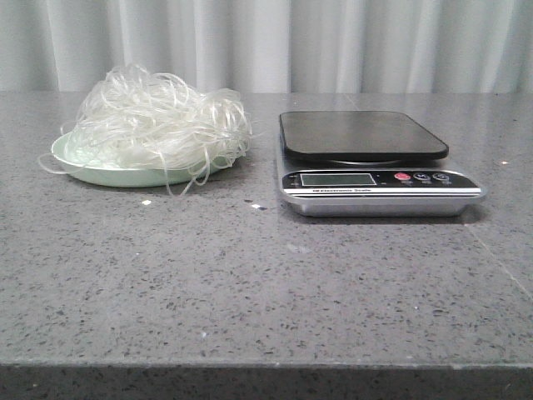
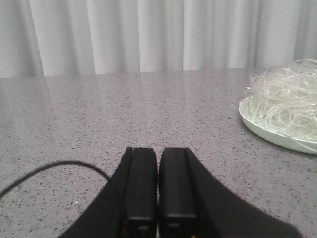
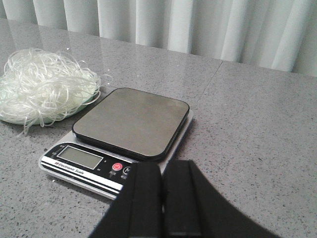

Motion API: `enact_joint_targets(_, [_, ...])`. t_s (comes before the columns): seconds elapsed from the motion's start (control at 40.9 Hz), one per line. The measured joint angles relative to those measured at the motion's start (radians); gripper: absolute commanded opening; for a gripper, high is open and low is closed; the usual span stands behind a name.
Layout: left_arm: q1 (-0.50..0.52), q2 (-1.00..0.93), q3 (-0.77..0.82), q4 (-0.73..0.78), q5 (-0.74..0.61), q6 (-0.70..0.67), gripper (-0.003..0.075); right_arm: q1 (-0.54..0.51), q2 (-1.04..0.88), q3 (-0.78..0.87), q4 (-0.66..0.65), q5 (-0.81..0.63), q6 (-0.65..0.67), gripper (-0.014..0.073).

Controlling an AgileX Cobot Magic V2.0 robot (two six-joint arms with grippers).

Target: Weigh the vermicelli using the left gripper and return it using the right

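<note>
Vermicelli (image 1: pixel 158 117) sits heaped on a pale green plate (image 1: pixel 92 171) at the left of the grey speckled desk (image 1: pixel 250 283), stray loops hanging over the rim and a few touching the desk. Just right of it, not touching, is the digital scale (image 1: pixel 379 179): dark platform (image 1: pixel 361 133) bare, display blank, red button by the screen. A couple of small crumbs (image 1: pixel 146 202) lie on the desk in front of the plate. Left claw (image 2: pixel 158 183) hangs low over bare desk w/ fingers pressed together, nothing between them; plate off to one side, well apart. Right claw (image 3: pixel 162 198) likewise closed & empty, near the scale's front edge. White curtain (image 1: pixel 266 42) behind.
</note>
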State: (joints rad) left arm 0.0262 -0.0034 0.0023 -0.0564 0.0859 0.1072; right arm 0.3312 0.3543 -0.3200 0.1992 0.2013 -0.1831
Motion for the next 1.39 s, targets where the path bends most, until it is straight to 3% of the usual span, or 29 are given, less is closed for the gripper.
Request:
enact_joint_targets(0.415, [0.000,0.000,0.000,0.000,0.000,0.000,0.0137,-0.010,0.000,0.000,-0.008,-0.028,0.000,0.0150])
enact_joint_targets(0.88, [0.000,0.000,0.000,0.000,0.000,0.000,0.0137,-0.279,-0.108,0.144,-0.026,-0.054,0.059,0.0150])
enact_joint_targets(1.149, [0.001,0.000,0.000,0.000,0.000,0.000,0.0137,-0.341,-0.323,0.328,-0.026,-0.115,0.081,0.0150])
enact_joint_targets(1.393, [0.001,0.000,0.000,0.000,0.000,0.000,0.0137,-0.351,-0.364,0.348,-0.028,-0.123,0.104,0.0150])
